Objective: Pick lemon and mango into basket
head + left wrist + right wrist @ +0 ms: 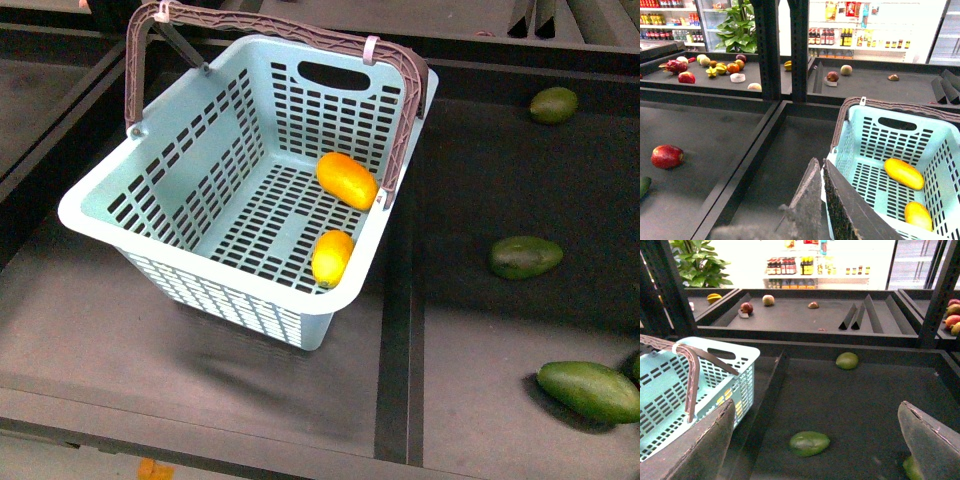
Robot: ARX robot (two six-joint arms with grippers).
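Observation:
The pale blue-green basket [200,260] stands tilted on the dark shelf, its brownish handles [260,28] folded toward the back. Inside lie the orange-yellow mango [347,180] against the right wall and the shorter yellow lemon [332,258] in the near right corner. Neither gripper shows in the front view. My left gripper [817,162] is shut with nothing in it, just outside the basket [865,117], with the mango [903,173] and lemon [918,215] beyond. My right gripper [816,407] stands open and empty over the shelf beside the basket [715,347].
Three green oval fruits [553,104] [524,257] [590,390] lie on the shelf right of the basket; one green fruit [810,443] sits below my right gripper. A red fruit [667,156] lies on the left shelf. A raised divider [400,330] runs beside the basket.

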